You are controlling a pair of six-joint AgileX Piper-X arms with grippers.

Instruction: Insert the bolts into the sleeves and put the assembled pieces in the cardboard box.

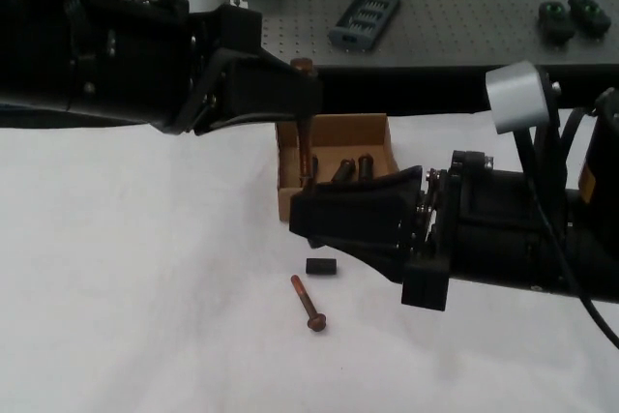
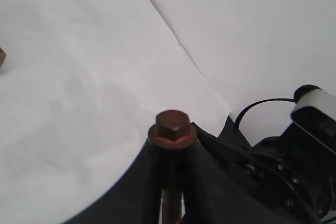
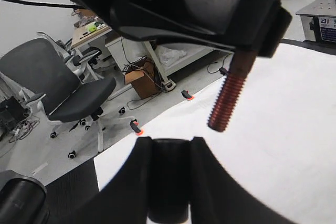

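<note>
A copper bolt (image 1: 305, 147) is held upright, head uppermost, by the left gripper (image 1: 309, 108). Its jaws are closed on the shank just beneath the head, and the threaded end hangs free below them. The bolt is seen at the near-left corner of the cardboard box (image 1: 338, 128). Just below the thread tip, against the box's near wall, the right gripper (image 1: 302, 215) is found. Its jaws are clamped on a dark sleeve (image 3: 168, 177) set between the fingers. The bolt tip is seen apart from this sleeve, slightly to one side of it. Dark assembled pieces (image 1: 343, 169) are lying inside the box. Nearer than the box, on the white cloth (image 1: 145, 316), a loose sleeve (image 1: 320, 266) and a second bolt (image 1: 309, 303) are lying close together but not touching.
</note>
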